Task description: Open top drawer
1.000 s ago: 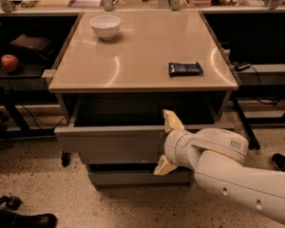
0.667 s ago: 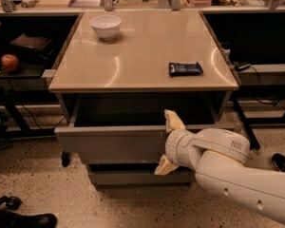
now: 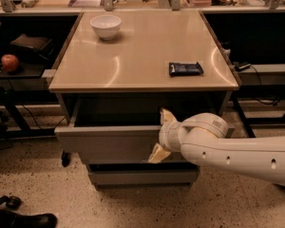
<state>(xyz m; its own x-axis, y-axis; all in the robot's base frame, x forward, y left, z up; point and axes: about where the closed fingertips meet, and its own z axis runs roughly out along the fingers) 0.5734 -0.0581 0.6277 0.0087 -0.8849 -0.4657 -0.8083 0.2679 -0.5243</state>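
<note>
The top drawer (image 3: 109, 144) of the small cabinet stands pulled partly out, its flat grey front well forward of the cabinet and its dark interior (image 3: 118, 115) showing. My gripper (image 3: 161, 136) is at the right part of that front, on a white arm coming in from the lower right. Its fingers are spread apart one above the other. The upper fingertip (image 3: 166, 116) rises at the front's top edge. The lower fingertip (image 3: 156, 154) lies against the front near its bottom edge.
A narrower grey drawer front (image 3: 142, 176) sits shut below. On the beige cabinet top (image 3: 133, 65) are a white bowl (image 3: 106, 26) and a dark packet (image 3: 185, 69). A red apple (image 3: 10, 62) lies on the left shelf. Dark shelving flanks both sides, and cables run at the right.
</note>
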